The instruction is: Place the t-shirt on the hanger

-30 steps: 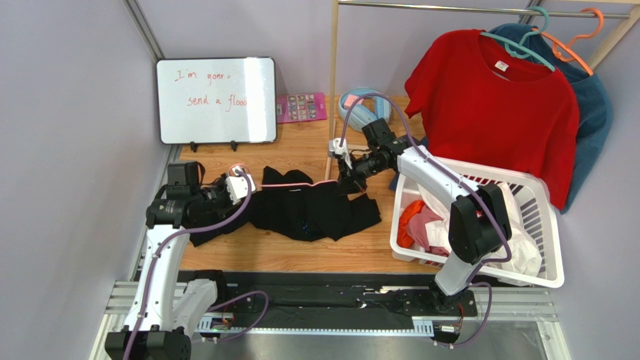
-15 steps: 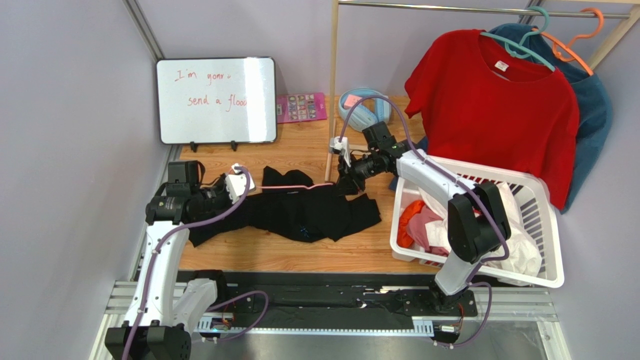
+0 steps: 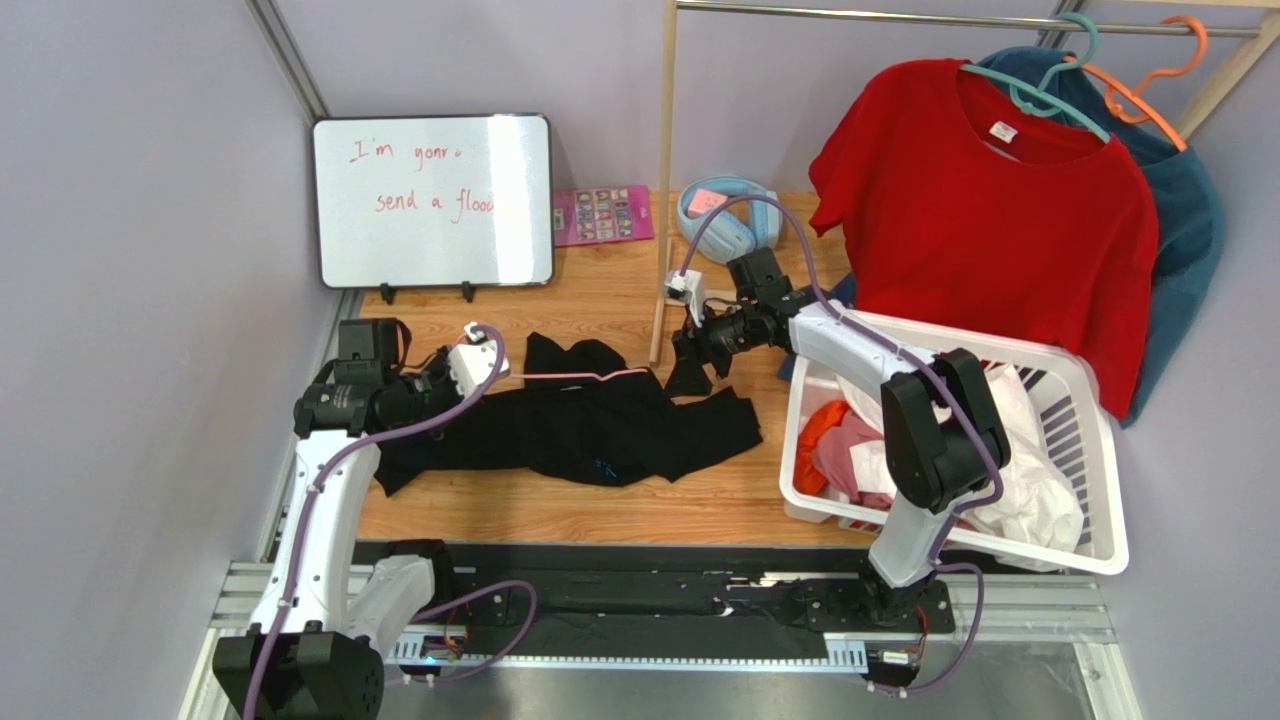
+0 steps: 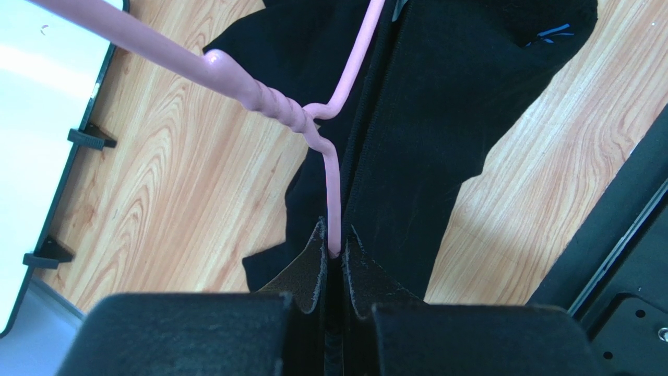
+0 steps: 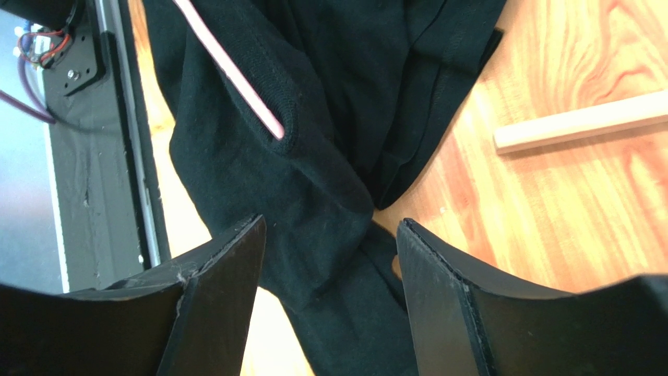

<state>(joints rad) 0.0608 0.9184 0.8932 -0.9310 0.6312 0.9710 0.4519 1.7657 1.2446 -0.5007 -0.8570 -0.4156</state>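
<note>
The black t-shirt (image 3: 601, 428) lies crumpled on the wooden table, its small blue mark (image 4: 553, 33) showing in the left wrist view. The thin pink hanger (image 4: 333, 196) runs into the cloth; one end pokes out through an opening in the fabric (image 5: 235, 78). My left gripper (image 3: 478, 360) is at the shirt's left end, shut on the hanger wire (image 4: 335, 247) just below its twisted neck (image 4: 274, 106). My right gripper (image 5: 329, 243) hovers open over the shirt's right part (image 5: 314, 157), with nothing between its fingers.
A white laundry basket (image 3: 962, 360) with clothes stands to the right. A wooden rack post (image 3: 661, 180) rises behind the right gripper, with its foot bar (image 5: 580, 121) on the table. A red t-shirt (image 3: 992, 210) hangs at back right; a whiteboard (image 3: 433, 200) stands at back left.
My right gripper has opened, let go of the shirt and drawn back slightly. The left gripper, still holding the hanger, has barely moved.
</note>
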